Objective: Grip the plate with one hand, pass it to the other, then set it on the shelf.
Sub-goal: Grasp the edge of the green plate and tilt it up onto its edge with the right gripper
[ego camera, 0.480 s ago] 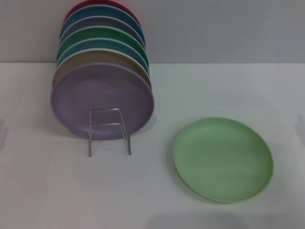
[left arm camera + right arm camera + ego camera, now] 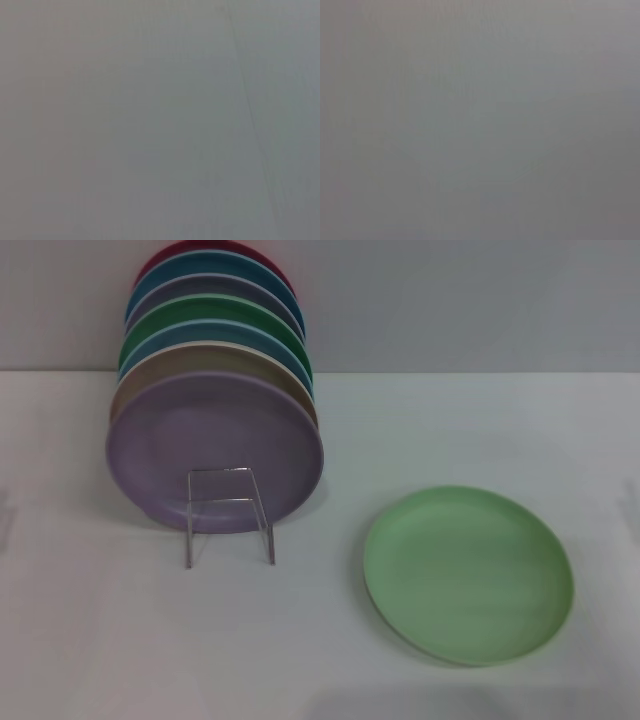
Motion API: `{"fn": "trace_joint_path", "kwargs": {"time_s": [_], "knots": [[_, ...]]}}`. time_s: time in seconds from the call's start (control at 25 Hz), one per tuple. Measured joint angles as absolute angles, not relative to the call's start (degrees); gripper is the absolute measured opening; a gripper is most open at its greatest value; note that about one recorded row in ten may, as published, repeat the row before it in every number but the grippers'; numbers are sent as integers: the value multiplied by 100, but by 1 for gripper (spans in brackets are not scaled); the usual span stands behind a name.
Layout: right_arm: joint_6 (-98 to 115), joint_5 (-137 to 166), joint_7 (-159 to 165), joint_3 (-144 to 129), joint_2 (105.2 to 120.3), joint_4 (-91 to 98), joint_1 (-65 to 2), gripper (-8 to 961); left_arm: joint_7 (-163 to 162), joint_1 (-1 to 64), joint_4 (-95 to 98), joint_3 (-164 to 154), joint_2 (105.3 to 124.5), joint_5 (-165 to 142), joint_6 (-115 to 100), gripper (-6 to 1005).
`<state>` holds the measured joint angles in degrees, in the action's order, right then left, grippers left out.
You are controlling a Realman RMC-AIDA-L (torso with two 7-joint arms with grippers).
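The light mint-green plate (image 2: 467, 575) lies flat on the white table at the right front in the head view. The shelf (image 2: 229, 515), a thin silver wire rack, stands at the left with its looped front toward me. Neither gripper shows in the head view. Both wrist views give only a plain grey surface, with no fingers and no plate in them.
Several plates stand on edge in the rack: a lavender plate (image 2: 215, 450) in front, then tan, blue, dark green (image 2: 215, 315), and a red one at the back. A grey wall rises behind the white table (image 2: 420, 420).
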<state>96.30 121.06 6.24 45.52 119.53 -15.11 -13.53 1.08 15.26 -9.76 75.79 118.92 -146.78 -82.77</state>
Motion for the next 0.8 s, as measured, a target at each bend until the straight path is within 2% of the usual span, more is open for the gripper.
{"fn": "trace_joint_path", "kwargs": {"time_s": [0.32, 0.48, 0.52, 0.56, 0.64, 0.68, 0.72, 0.76, 0.8], "knots": [[9759, 12130, 613, 4390, 11947, -1623, -1372, 818, 133, 1477, -968, 7543, 11900, -14677, -8274, 792], [9288, 12124, 538, 4425, 11891, -1846, -1494, 819, 108, 1474, -947, 7541, 11901, -14678, -8253, 790], [8991, 12130, 229, 4437, 11811, -2210, -1514, 819, 108, 1474, -951, 7541, 11900, -14678, -8246, 790], [8991, 12130, 229, 4437, 11811, -2210, -1514, 819, 107, 1474, -958, 7541, 11900, -14678, -8238, 789], [8648, 12147, -112, 4437, 11645, -2771, -1493, 819, 107, 1473, -968, 7541, 11900, -14678, -8229, 788], [8341, 12191, -230, 4444, 11473, -3189, -1450, 819, 106, 1473, -971, 7541, 11900, -14678, -8213, 788], [7564, 12295, -354, 4513, 11126, -4075, -1361, 819, 106, 1480, -972, 7541, 11900, -14678, -8200, 787], [7564, 12295, -354, 4513, 11126, -4075, -1361, 819, 106, 1480, -972, 7541, 11900, -14678, -8200, 787], [7024, 12357, -390, 4600, 10919, -4582, -1309, 819, 106, 1480, -972, 7541, 11900, -14678, -8200, 786]]}}
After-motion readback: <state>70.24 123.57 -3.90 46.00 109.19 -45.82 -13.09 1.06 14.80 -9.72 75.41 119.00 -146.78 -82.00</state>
